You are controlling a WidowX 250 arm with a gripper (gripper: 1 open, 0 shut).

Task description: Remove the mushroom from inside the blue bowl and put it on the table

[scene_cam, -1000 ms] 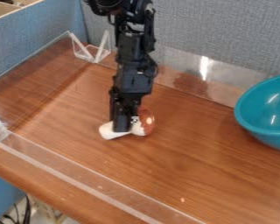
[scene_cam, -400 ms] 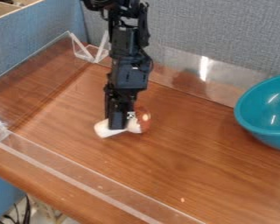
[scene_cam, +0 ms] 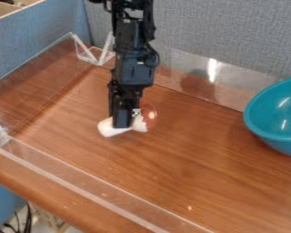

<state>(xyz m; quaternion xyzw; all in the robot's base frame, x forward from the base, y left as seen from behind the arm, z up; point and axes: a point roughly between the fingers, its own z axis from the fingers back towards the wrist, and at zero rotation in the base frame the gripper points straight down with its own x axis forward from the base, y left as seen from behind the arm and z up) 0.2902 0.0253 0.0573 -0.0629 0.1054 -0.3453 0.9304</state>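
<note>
The gripper [scene_cam: 121, 123] is seen pointing steeply down near the middle of the table [scene_cam: 196, 173], its jaws fully closed on the mushroom [scene_cam: 126, 124], whose cream stem sticks out to the left of the fingers while the orange-brown cap shows on the right. Whether the mushroom is resting on the wood or is held just clear of it cannot be told from this view; a faint shadow lies directly beneath it. The blue bowl [scene_cam: 276, 115] sits well apart at about three o'clock from the gripper, against the right edge of the picture, and nothing can be seen inside it. A clear wall [scene_cam: 63, 177] borders the table at about seven o'clock, and a grey partition [scene_cam: 221, 32] stands behind at twelve o'clock. The removal is judged to be done, and the step in hand is the setting down. It would be done well if the mushroom were brought into firm contact with the wood before the jaws are parted, if the jaws were opened slowly so that the rounded cap is not flicked and sent rolling, and if the arm were then lifted straight up, so that the fingers do not drag the toy sideways.
</note>
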